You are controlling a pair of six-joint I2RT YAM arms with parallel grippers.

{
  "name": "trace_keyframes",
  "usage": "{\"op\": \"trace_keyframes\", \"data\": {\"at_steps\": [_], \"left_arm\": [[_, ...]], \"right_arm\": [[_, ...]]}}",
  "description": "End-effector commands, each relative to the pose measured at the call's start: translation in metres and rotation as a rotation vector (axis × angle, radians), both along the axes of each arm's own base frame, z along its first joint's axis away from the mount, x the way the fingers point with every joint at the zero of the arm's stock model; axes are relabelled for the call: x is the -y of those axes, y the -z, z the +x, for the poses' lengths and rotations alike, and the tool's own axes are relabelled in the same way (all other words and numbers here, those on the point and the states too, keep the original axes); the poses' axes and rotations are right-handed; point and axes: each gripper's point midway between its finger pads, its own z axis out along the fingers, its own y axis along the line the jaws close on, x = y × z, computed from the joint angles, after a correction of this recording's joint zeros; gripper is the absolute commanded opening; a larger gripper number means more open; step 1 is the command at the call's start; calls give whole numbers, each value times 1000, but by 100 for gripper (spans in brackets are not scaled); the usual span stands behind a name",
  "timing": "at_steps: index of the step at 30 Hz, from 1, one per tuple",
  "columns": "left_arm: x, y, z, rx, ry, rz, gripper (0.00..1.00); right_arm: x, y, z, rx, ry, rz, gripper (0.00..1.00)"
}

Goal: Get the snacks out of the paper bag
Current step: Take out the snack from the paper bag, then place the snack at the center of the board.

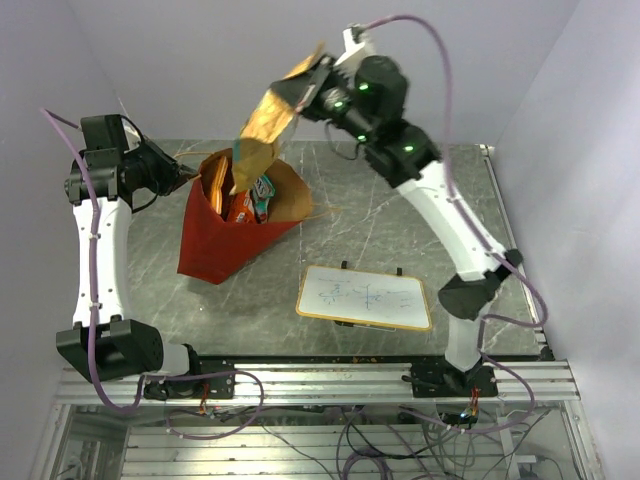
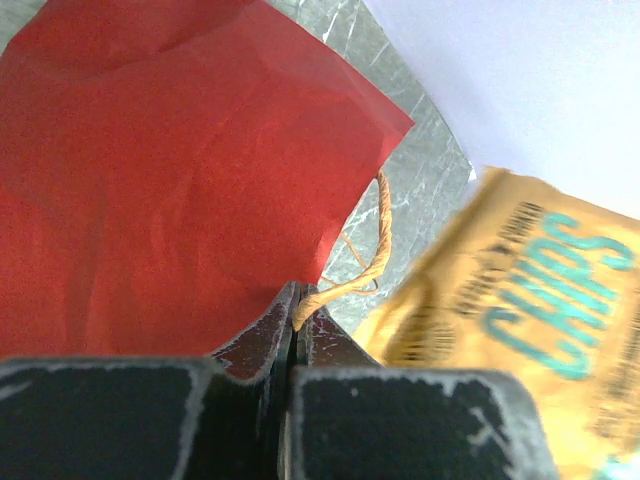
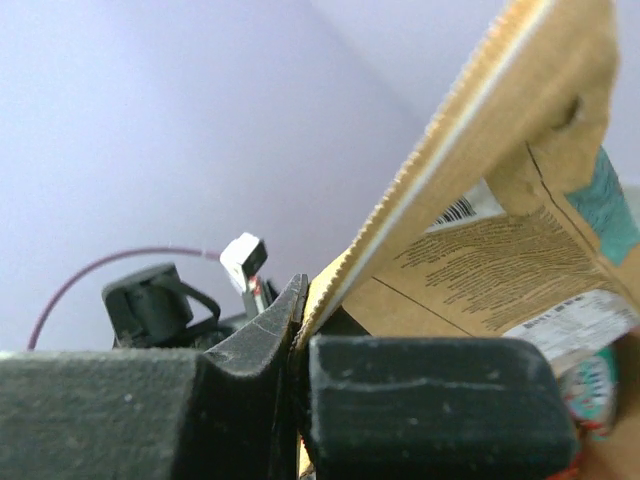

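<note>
The right gripper (image 1: pixel 312 85) is clamping the top edge of the large orange-tan foil chip bag (image 1: pixel 265 125), which is hanging slanted, lower end at the mouth of the tall red paper bag (image 1: pixel 215 250), while the left gripper (image 1: pixel 186 176) is pinching that bag's thin string handle (image 2: pixel 360 268).

In the left wrist view the chip bag (image 2: pixel 520 300) is blurred and cropped, while perhaps 2 packets (image 1: pixel 255 195) hide beneath it.

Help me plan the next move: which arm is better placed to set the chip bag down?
Right. The right end effector grips the chip bag over the paper bag; the left end effector pinches the string handle.
</note>
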Motion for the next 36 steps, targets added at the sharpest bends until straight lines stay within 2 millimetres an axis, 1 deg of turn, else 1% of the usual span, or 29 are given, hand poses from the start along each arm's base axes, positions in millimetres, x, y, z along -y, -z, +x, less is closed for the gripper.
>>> {"op": "trace_keyframes", "data": {"at_steps": [1,4,6,8,9,11,15,16,17,18,21,24,26,27,30,32,34,36], "left_arm": [[-6,-11,0,23,-5,32,7],[-5,-9,3,20,0,27,7],[-4,-9,4,19,4,22,7],[-4,-8,5,18,8,20,7],[-4,-8,5,19,9,24,7],[-6,-8,6,15,6,35,7],[-8,-6,7,8,8,58,7],[-8,-5,8,5,9,57,7],[-8,-4,9,3,13,56,7],[-8,-4,10,2,14,58,7],[-10,-5,13,5,15,78,7],[-9,-5,15,10,23,88,7],[-9,-5,16,12,28,93,7],[-8,-6,17,17,33,94,7],[-5,-8,20,31,46,102,7],[-2,-8,21,35,55,99,7],[-1,-8,21,37,64,99,7],[-2,-9,20,43,64,109,7]], "right_arm": [[96,-60,11,158,239,0,0],[144,-46,27,135,371,-74,0],[176,-26,38,97,466,-149,0],[207,-9,43,77,550,-221,0],[219,3,45,62,586,-262,0],[253,30,53,15,674,-346,0],[318,106,56,-221,808,-474,0],[340,123,56,-280,841,-488,0],[353,141,53,-335,854,-504,0],[363,164,49,-393,845,-526,0],[396,204,34,-518,881,-577,0],[422,233,21,-605,925,-639,0],[435,243,17,-642,947,-665,0],[438,245,16,-649,955,-669,0],[437,252,24,-664,951,-667,0],[432,263,34,-694,933,-651,0],[424,280,46,-742,900,-634,0],[415,291,65,-773,865,-607,0]]}}
